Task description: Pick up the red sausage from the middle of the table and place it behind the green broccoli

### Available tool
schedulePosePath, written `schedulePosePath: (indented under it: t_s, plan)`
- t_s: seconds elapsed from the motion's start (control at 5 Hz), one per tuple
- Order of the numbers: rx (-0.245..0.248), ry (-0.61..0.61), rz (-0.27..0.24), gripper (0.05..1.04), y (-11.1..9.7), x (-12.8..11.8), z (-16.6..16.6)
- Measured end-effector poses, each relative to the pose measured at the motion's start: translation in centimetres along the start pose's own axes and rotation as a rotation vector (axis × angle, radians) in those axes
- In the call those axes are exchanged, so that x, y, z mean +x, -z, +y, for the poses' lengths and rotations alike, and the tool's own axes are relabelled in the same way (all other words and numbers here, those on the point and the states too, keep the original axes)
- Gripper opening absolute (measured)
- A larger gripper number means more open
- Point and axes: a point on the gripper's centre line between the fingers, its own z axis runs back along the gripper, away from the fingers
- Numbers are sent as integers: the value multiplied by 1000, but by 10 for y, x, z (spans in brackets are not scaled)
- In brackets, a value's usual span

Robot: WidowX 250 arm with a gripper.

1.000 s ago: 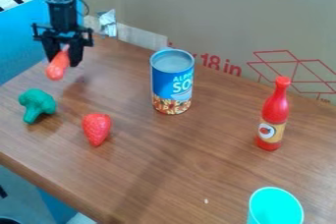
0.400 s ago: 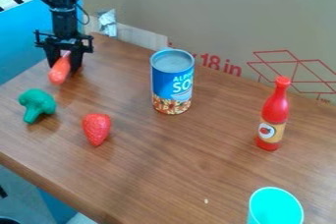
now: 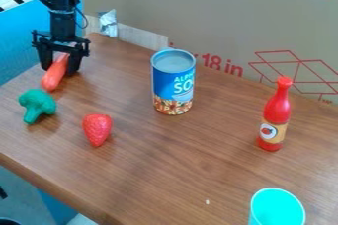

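The hand (image 3: 59, 71) hung low over the far left part of the desk (image 3: 165, 155), pointing downward. A long, rounded orange toy (image 3: 54, 76) lay at a slant at the hand, its narrow upper end between the hand's two sides and its thicker end out toward the front and left. I could not tell whether the hand was clenched on it or released, nor whether the toy touched the desk.

Just in front of the toy's thick end was the green broccoli (image 3: 38, 103), its stalk toward the front. The red strawberry (image 3: 98, 129) lay in front and to the right of the broccoli, apart from it, its tip toward the front. Farther right, well apart from the hand, the blue can (image 3: 173, 83) stood upright. The red bottle (image 3: 276, 110) stood upright near the right side, and the turquoise cup (image 3: 277, 209) was in the lower right corner, partly cut off by the view's bottom edge.

A cardboard sheet (image 3: 198, 17) with red print rose behind the desk, with a crumpled silvery piece (image 3: 107, 23) against it, near the hand.
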Motion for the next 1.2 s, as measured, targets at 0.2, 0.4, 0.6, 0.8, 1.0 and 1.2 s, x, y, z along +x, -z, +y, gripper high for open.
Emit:
schedulePosePath:
  t_s: [0.2,0.4,0.6,0.8,1.0,1.2]
  plan:
    - [-29,17,-19,1007,3,-8,-4]
    - [-111,32,-98,1004,-20,-24,-14]
    - [-134,67,-226,1001,-62,-58,-20]
    - [-129,129,-253,1001,-85,-97,-38]
    - [-10,243,-189,1001,-88,-138,-62]
    - [74,403,-143,1001,-80,-185,-95]
